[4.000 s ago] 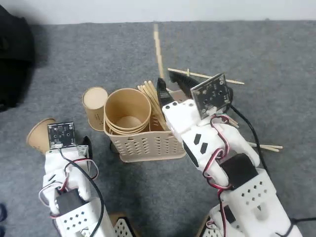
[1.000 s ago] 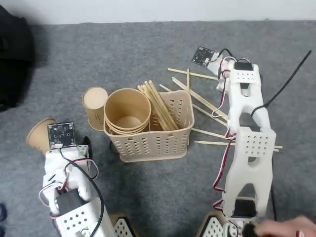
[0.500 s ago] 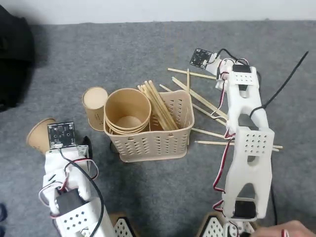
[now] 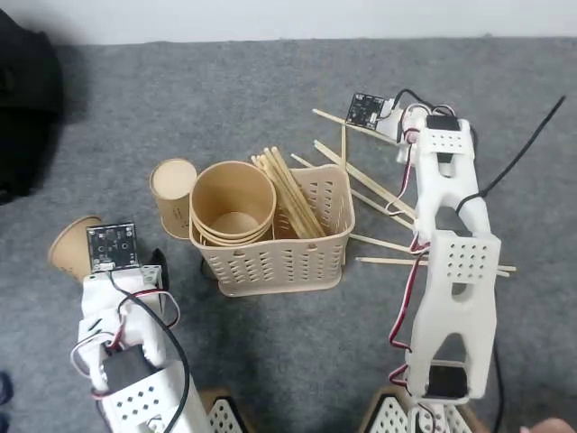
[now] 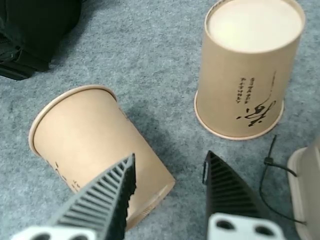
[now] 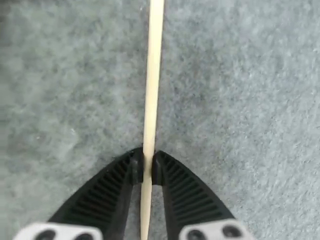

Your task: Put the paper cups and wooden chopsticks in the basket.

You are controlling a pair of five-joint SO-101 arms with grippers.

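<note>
Right claw [image 6: 146, 167] was pinched on one chopstick [image 6: 152, 75] out past the basket [image 4: 270, 263], bare grey carpet [image 4: 180, 99] all around it — left claw [image 5: 169, 160] gaped beside a tipped cup [image 5: 95, 145], left of the basket.

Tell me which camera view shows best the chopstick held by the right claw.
The right wrist view: the chopstick runs through the shut right claw, close up. In the high view its far end sticks out past the wrist camera. The left wrist view faces a lying paper cup.

Overhead view facing down, wrist views close, left shares inverted cup [image 4: 172, 198]
</note>
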